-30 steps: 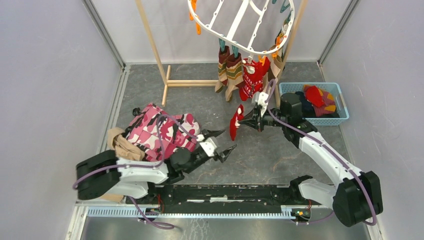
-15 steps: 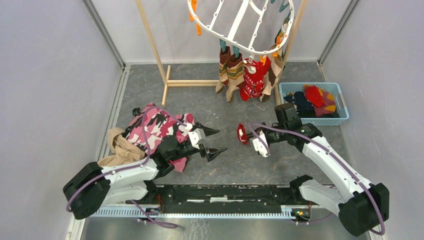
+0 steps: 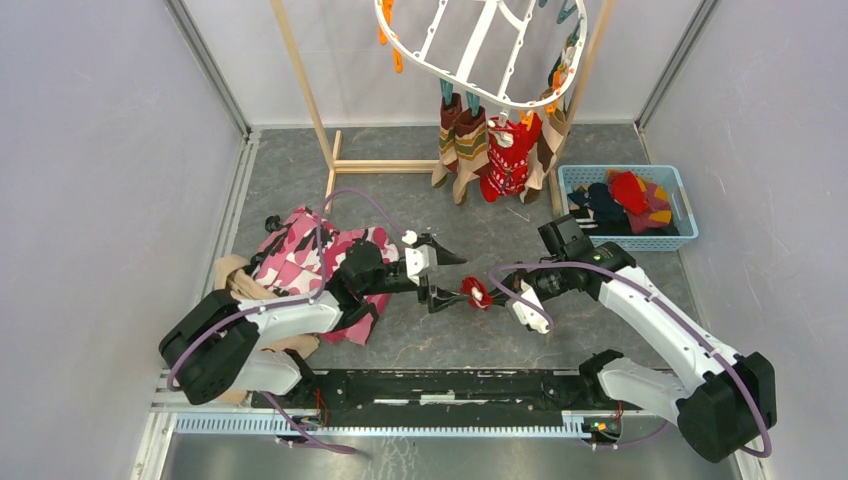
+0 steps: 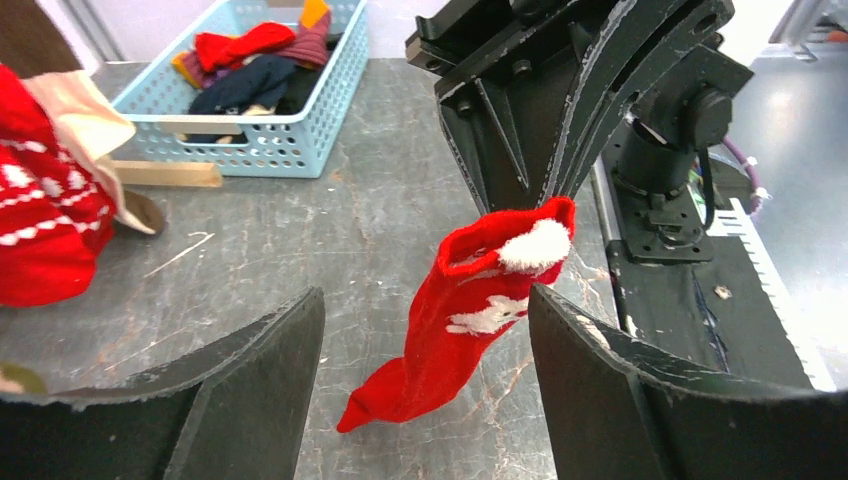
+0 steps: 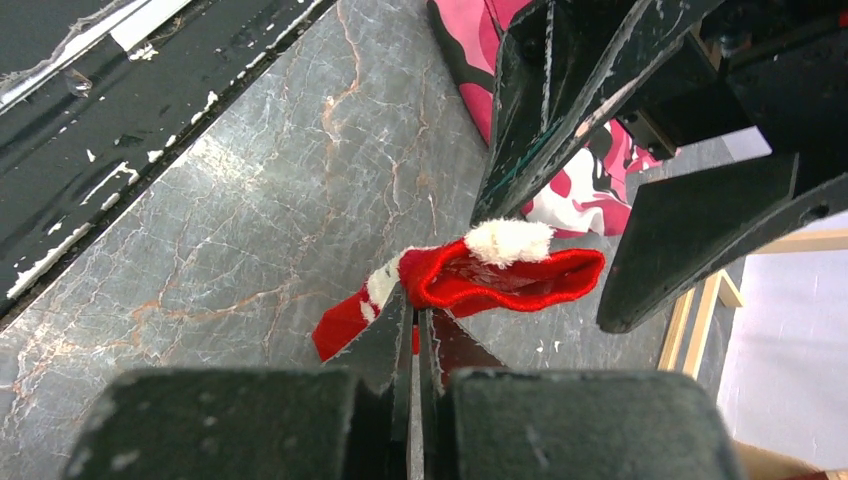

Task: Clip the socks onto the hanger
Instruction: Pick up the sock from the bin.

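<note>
Top external view shows us the 2 grippers meeting nose to nose at the centre of the frame, over a grey stone-patterned table (image 3: pixel 400 200). The right gripper (image 3: pixel 492 291) has its black fingers pressed together on the cuff of a small red fabric sock with white pattern (image 3: pixel 474 292). The left gripper (image 3: pixel 452 281), reaching in from the left, has its fingers spread wide, 1 on each side of that sock.

From the left wrist we see the sock hanging toe down from the right gripper's tips at upper centre, a fluffy white tuft at its cuff. It sits between the 2 dark pads (image 4: pixel 250 390) in the lower corners, touching neither.

At the top of the overhead frame we find the wide white plastic oval ring hanger with orange and teal clips (image 3: pixel 476 40), between the poles of a light wooden rack (image 3: pixel 385 166). Tan-striped and red patterned socks (image 3: pixel 510 160) dangle from its near edge. At right, a blue plastic basket (image 3: pixel 640 242) holds more of them. A large pink camouflage cloth (image 3: pixel 300 260) lies left of centre under the left arm, with a plain tan cloth (image 3: pixel 235 280) touching it.
</note>
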